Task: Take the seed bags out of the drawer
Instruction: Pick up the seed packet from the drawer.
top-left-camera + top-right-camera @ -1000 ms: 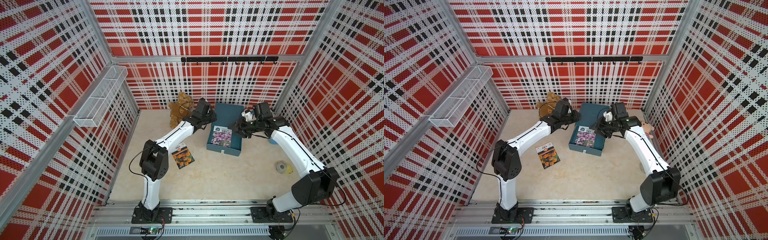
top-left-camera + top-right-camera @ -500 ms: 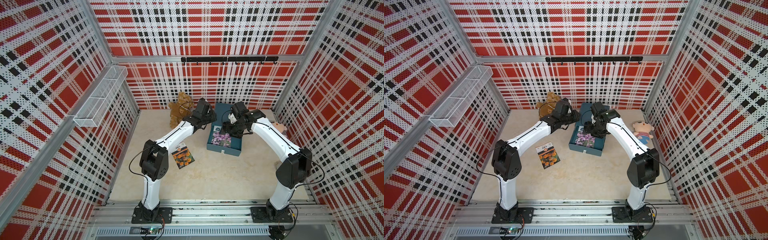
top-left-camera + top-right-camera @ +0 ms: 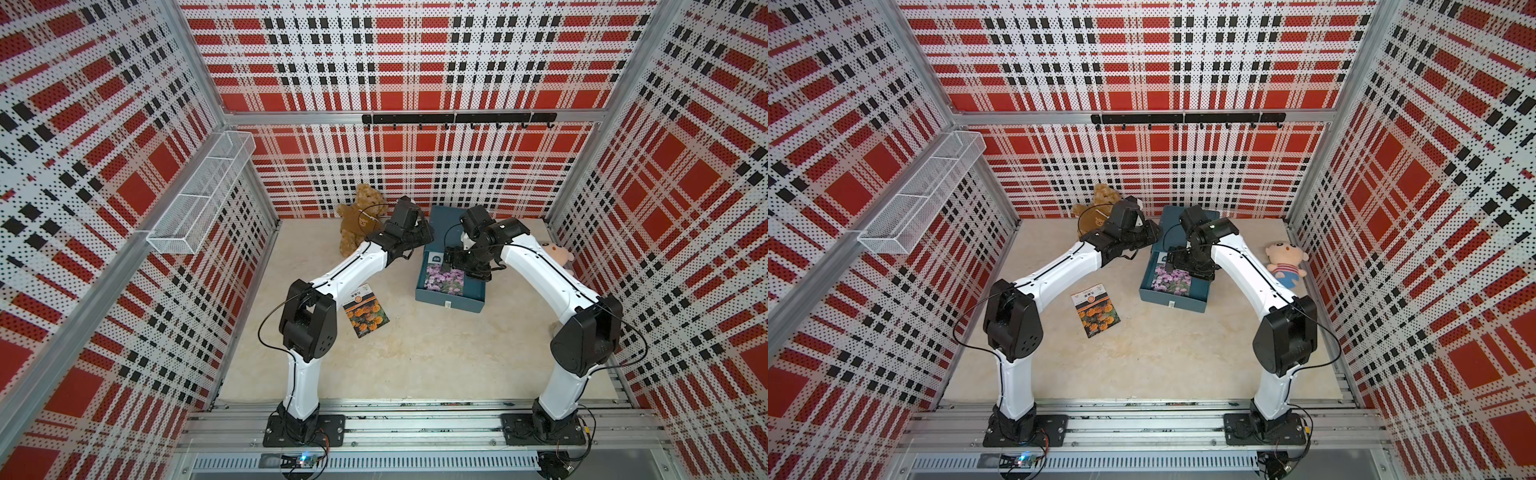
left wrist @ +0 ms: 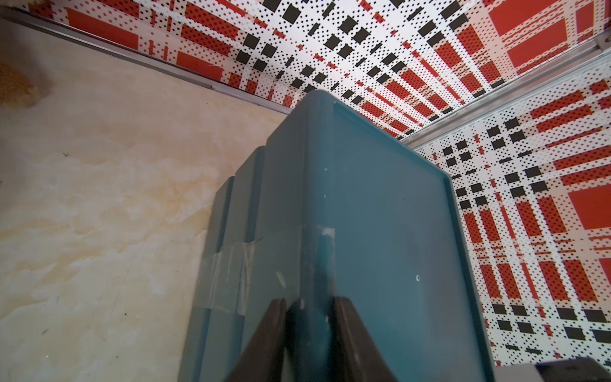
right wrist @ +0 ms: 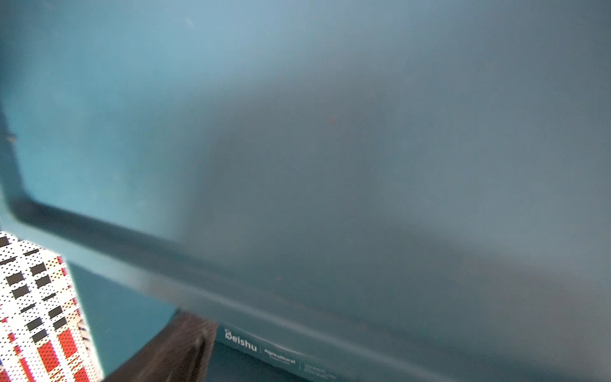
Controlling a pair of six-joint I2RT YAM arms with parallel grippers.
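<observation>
Gently lower the right gripper (image 3: 452, 266) onto the purple seed bag (image 3: 444, 281) lying flat inside the drawer (image 3: 451, 302) and pinch one edge; its jaws are spread wide. Brace with the left gripper (image 4: 309, 301), clamped on the rim of the cabinet (image 4: 380, 215) behind the drawer. Already out, left of the drawer: the orange seed bag (image 3: 365, 312). Only in the right wrist view: Beishu lettering (image 5: 241, 344) on a packet in the drawer; only in both top views: the two bags together.

Two arms (image 3: 353, 267) (image 3: 540, 267), two seed bags (image 3: 365, 312) (image 3: 444, 281) in view
Also two plush toys (image 3: 357, 218) (image 3: 1285, 264), one drawer unit (image 3: 451, 302), one wire basket (image 3: 199, 199).

Matt plastic cabinet (image 4: 380, 215), glossy seed bags (image 3: 365, 316) (smooth)
</observation>
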